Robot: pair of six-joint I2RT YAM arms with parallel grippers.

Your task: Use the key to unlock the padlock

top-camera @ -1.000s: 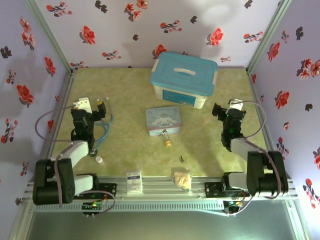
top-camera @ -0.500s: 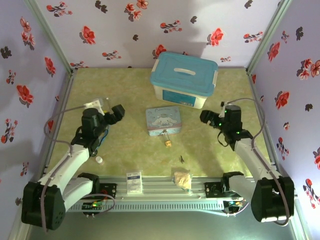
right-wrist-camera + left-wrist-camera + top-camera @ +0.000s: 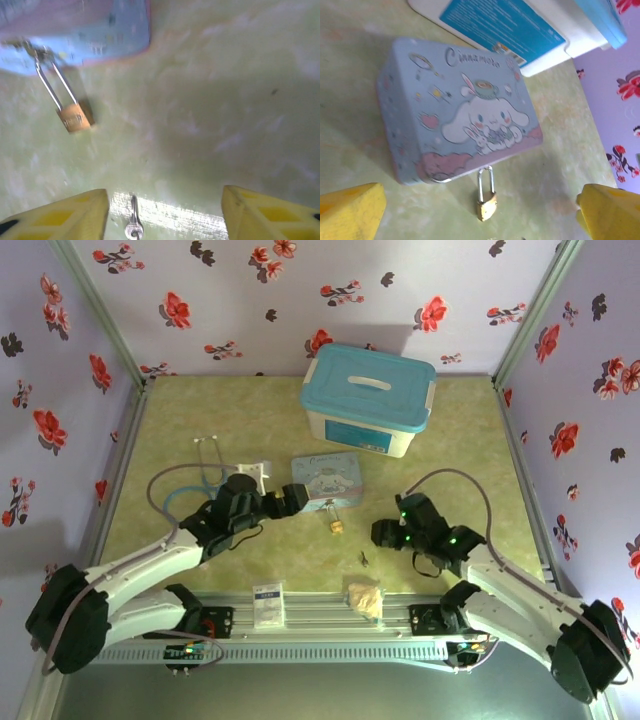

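Top external view: on the worktop [image 3: 250, 410], a blue-lidded box [image 3: 368, 400] stands at the back, and a cartoon tin [image 3: 327, 481] lies just in front of it. The left gripper [image 3: 287, 499], fingers spread wide and empty, hovers just left of the tin, and the right gripper [image 3: 384, 533], also spread and empty, hangs near the key. The padlock [image 3: 336, 525] lies on the worktop with its shackle at the tin's near edge, and the key [image 3: 365, 559] lies near it, apart, toward the arms.

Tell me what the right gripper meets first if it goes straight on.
Probably the key, lying on the mat just ahead of the open right gripper. The padlock lies farther on, off to one side. Depth is unclear.
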